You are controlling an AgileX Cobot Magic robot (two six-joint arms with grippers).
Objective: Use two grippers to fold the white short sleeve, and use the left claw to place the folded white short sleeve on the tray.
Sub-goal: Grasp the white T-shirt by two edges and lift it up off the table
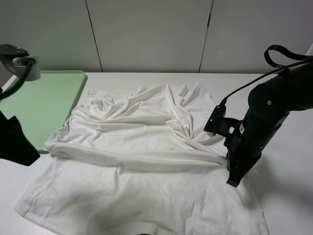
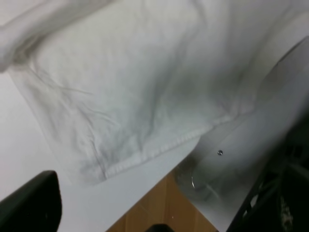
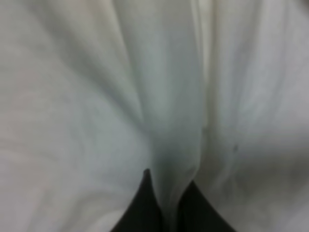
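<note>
Shirt (image 1: 142, 147) lies crumpled on desk (image 1: 288, 161), corner overlapping tray (image 1: 44, 103). Right gripper (image 3: 166, 193) jaws pinch fold at shirt's right edge. Left gripper (image 1: 18, 146) jaws apart, empty, above left hem.

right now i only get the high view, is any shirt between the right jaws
Observer: yes, the right wrist view shows a fold of shirt pinched between the right gripper's jaws.
Operator: does the hem hang off the table by the left arm
Observer: yes, part of the hem runs out past the table's edge.
Operator: left jaws touching it
Observer: no, the left gripper is open and clear of the cloth.
</note>
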